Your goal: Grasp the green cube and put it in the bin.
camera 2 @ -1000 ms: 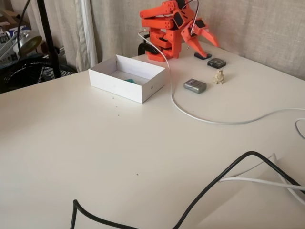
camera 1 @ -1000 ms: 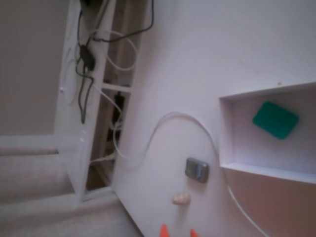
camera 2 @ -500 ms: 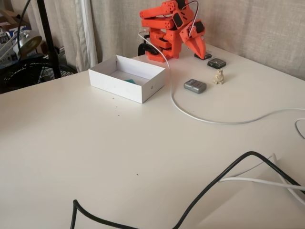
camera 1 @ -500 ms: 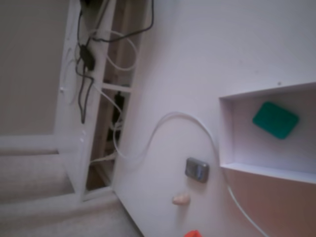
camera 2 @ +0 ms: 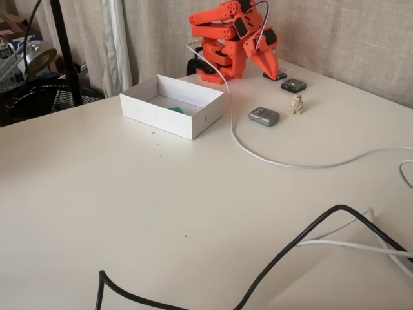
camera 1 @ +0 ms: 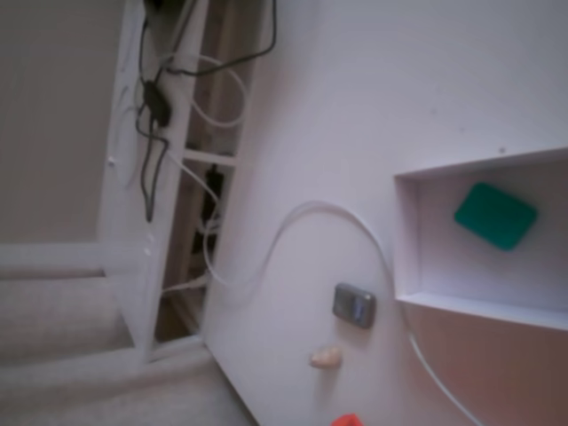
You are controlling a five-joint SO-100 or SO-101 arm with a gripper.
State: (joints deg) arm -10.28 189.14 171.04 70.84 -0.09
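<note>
We find the cube (camera 1: 495,215) lying flat inside the bin (camera 2: 193,121), well apart from the claw (camera 2: 269,66), which hangs pressed together and empty beyond the bin's far corner; we judge the task done, no grasp remaining

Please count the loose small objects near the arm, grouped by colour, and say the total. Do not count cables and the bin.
Green: 1, the cube inside the bin.
Grey: 2, one block by the white cable and one further back.
Cream: 1, the lump.
Black: 1, a flat piece beside the tool.
Total: 5
</note>
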